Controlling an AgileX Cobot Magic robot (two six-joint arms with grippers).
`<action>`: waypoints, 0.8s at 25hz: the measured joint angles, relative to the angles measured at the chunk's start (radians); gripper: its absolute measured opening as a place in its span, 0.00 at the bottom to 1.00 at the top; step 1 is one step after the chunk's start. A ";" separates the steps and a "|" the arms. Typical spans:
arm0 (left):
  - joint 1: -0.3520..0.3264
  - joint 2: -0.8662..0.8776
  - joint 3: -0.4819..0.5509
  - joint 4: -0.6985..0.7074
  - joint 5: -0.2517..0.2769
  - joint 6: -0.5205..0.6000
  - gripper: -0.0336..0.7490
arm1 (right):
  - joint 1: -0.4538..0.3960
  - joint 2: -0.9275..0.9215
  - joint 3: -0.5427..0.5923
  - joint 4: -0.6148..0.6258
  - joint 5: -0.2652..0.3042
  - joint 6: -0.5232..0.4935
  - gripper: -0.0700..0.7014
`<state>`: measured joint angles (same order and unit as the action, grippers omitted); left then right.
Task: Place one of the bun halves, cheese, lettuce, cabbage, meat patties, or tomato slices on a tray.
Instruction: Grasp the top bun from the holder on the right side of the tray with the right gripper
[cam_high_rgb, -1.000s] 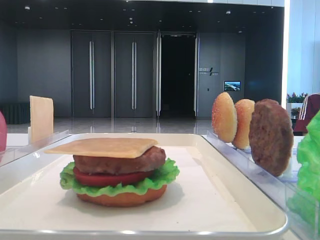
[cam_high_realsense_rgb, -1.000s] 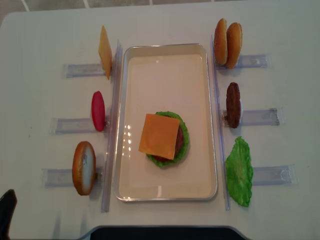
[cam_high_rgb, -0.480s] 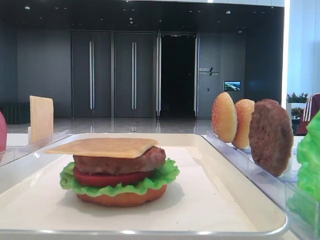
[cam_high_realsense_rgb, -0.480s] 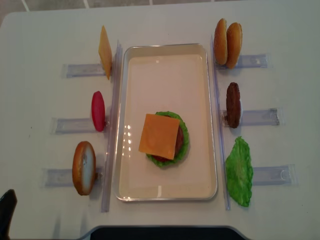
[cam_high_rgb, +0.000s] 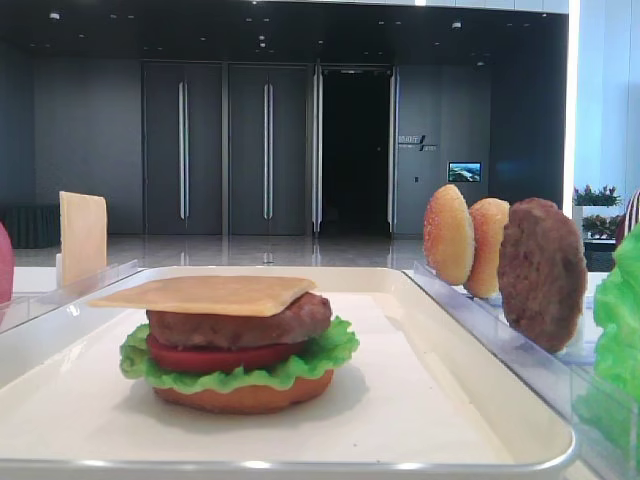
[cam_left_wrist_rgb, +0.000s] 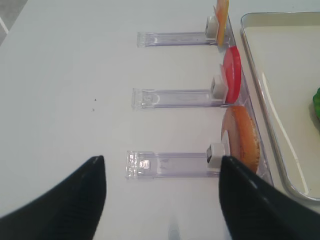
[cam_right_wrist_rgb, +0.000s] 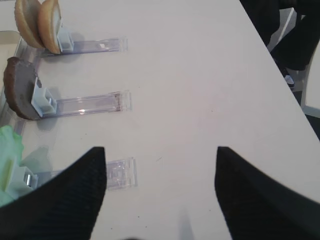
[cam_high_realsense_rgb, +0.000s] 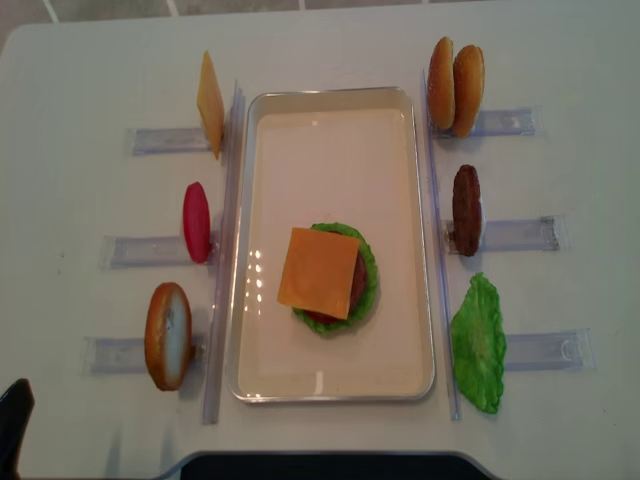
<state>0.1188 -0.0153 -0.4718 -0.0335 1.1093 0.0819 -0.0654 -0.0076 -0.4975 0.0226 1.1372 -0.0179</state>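
Comparing this moment with the second leading up to it, you find almost nothing has moved: the stack on the tray (cam_high_realsense_rgb: 420, 240) looks the same, and both arms sit back at the near edge of the bench (cam_high_realsense_rgb: 80, 60).

That stack sits in the near half of the tray and reads, bottom to top, as a smooth bun bottom (cam_high_rgb: 245, 397), lettuce (cam_high_rgb: 330, 348), a tomato slice (cam_high_rgb: 215, 357), a meat patty (cam_high_rgb: 240, 325) and a square of cheese (cam_high_realsense_rgb: 318, 272). What it lacks is a lid.

The seeded bun top (cam_high_realsense_rgb: 441, 82) stands on edge in the far right rack (cam_high_realsense_rgb: 500, 122), touching the more orange bun half (cam_high_realsense_rgb: 467, 90) beside it. A spare patty (cam_high_realsense_rgb: 466, 210) and a spare lettuce leaf (cam_high_realsense_rgb: 478, 343) fill the two racks nearer you on that side.

Your right gripper (cam_right_wrist_rgb: 160, 192) hangs over bare bench with its fingers wide apart and nothing between them; the bun pair shows far off in the corner of its wrist view. Your left gripper (cam_left_wrist_rgb: 162, 200) is likewise spread and empty, hovering above the near left rack (cam_left_wrist_rgb: 170, 164), whose bun half (cam_high_realsense_rgb: 167, 335) stands just beside the tray's rim.

Judging by this stillness, you are between steps. The likely next move is the right arm reaching to the far rack for the bun top.
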 joint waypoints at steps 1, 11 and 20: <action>0.000 0.000 0.000 0.000 0.000 0.000 0.73 | 0.000 0.000 0.000 0.000 0.000 0.000 0.70; 0.000 0.000 0.000 0.000 0.000 0.000 0.73 | 0.000 0.006 0.000 0.001 0.000 0.000 0.70; 0.000 0.000 0.000 0.000 0.000 0.000 0.73 | 0.000 0.351 -0.041 0.084 -0.030 -0.009 0.70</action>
<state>0.1188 -0.0153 -0.4718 -0.0335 1.1093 0.0819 -0.0654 0.3429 -0.5388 0.1069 1.1072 -0.0269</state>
